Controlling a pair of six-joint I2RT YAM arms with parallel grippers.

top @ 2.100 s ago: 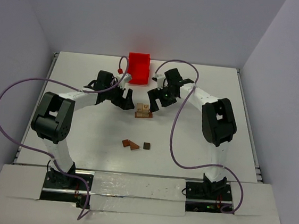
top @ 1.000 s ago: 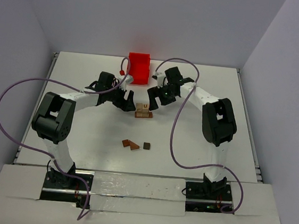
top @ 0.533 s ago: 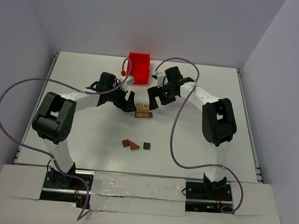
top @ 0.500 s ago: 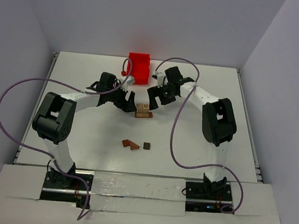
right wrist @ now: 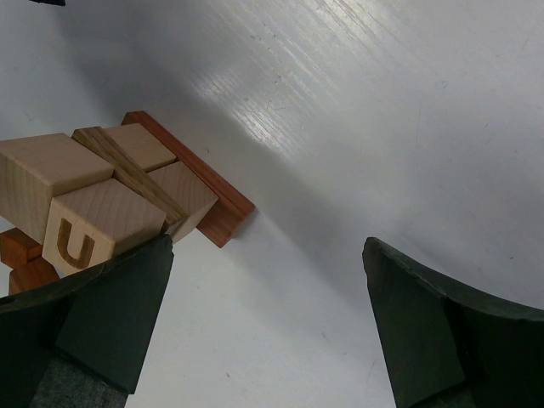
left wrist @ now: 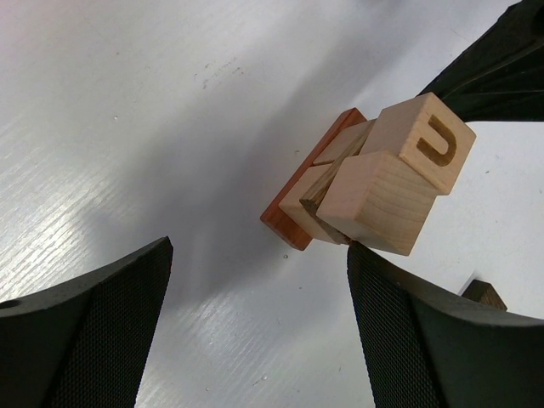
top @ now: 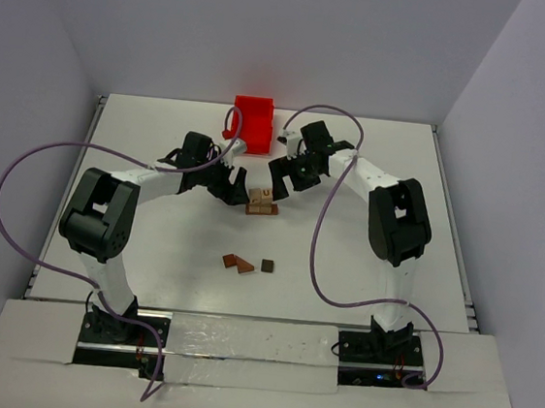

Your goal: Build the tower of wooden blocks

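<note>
The wood block tower [top: 262, 202] stands mid-table: a reddish-brown flat base under tan cubes, the top one marked with a U. In the left wrist view the tower [left wrist: 371, 187] sits ahead and to the right, and its lowest cube corner is close to my right-hand finger [left wrist: 425, 340]. My left gripper [top: 236, 189] [left wrist: 259, 331] is open with only bare table between its fingers. My right gripper [top: 278, 187] [right wrist: 268, 327] is open too, on the tower's far right side. There the tower [right wrist: 110, 191] lies just beyond its left finger [right wrist: 85, 327].
A red bin [top: 253, 124] stands at the back, behind both grippers. Loose blocks lie nearer the bases: reddish-brown flat pieces [top: 238, 263] and a dark brown cube [top: 268, 265] [left wrist: 484, 294]. The right arm's black finger [left wrist: 497, 72] shows behind the tower.
My left gripper has edged slightly right toward the tower. The right gripper has barely shifted. Both stay open.
</note>
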